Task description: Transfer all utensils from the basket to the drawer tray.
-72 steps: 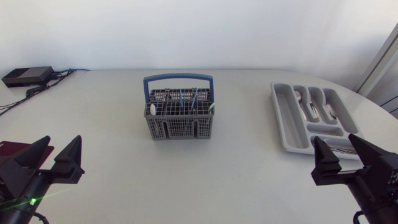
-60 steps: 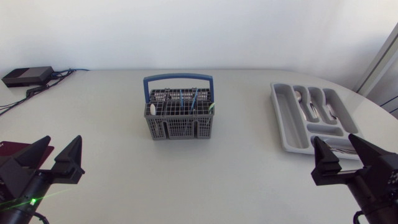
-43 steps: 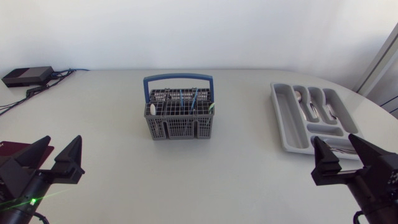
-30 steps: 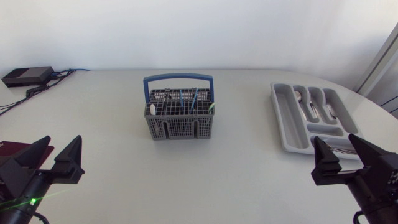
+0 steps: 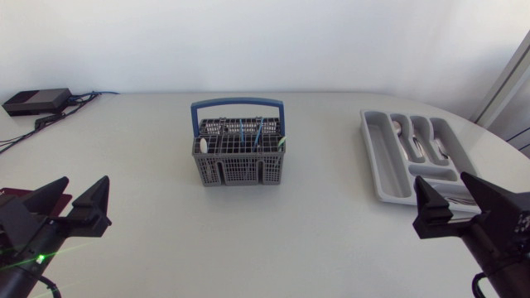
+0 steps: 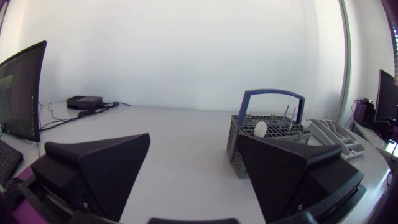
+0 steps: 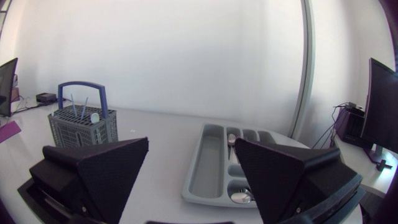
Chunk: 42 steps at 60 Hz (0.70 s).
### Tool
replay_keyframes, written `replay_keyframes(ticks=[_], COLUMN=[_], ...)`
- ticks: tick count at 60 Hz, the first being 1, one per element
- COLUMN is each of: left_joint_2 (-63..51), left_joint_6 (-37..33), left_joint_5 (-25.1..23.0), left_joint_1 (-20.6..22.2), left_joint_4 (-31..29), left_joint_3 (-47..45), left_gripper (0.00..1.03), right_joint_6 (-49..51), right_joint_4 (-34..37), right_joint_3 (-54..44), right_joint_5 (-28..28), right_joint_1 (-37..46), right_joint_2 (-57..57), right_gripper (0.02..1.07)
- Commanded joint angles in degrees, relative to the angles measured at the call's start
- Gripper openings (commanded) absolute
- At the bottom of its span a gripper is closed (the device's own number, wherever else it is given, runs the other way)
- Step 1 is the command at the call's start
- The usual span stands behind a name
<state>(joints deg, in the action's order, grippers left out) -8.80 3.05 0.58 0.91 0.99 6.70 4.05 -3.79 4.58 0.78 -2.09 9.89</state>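
Observation:
The grey wire basket (image 5: 238, 170) with a blue handle stands mid-table, holding several utensils (image 5: 248, 132), among them a white spoon head (image 6: 261, 129). The grey drawer tray (image 5: 373, 157) lies at the right with spoons (image 5: 418, 142) in its middle slots. My left gripper (image 5: 73, 203) is open and empty near the front left corner, far from the basket (image 6: 249, 146). My right gripper (image 5: 460, 207) is open and empty at the front right, just in front of the tray (image 7: 211, 168). The basket (image 7: 84, 127) shows far off to one side in the right wrist view.
A black box (image 5: 37, 101) with cables sits at the back left corner. A dark red flat object (image 5: 15, 197) lies at the left edge beside my left arm. Bare white table stretches between basket and tray.
Both grippers have barely moved at the front of the table. Basket, tray and utensils have not moved.

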Motion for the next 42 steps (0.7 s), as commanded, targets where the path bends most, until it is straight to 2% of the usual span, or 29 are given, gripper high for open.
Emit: replay_keyframes(ticks=[1,16,29,42], left_joint_2=[-3.95,-18.89,-26.80,-28.91], left_joint_6=[1.17,4.51,6.00,7.15], left_joint_5=[0.56,0.56,1.27,1.79], left_joint_1=[-0.38,-0.29,0.50,3.58], left_joint_4=[0.68,-0.38,-2.84,-3.63], left_joint_3=[3.94,11.93,17.91,17.38], left_gripper=[0.97,0.96,0.96,0.96], right_joint_6=[-2.12,-6.60,-11.61,-20.23], right_joint_4=[-2.27,-2.80,-2.18,4.06], right_joint_3=[4.12,14.05,19.94,29.08], right_joint_5=[1.25,3.35,6.87,9.16], right_joint_1=[-1.25,-6.26,-13.12,-20.06], right_joint_2=[6.11,24.65,33.79,44.69], right_gripper=[1.02,1.02,1.02,1.02])
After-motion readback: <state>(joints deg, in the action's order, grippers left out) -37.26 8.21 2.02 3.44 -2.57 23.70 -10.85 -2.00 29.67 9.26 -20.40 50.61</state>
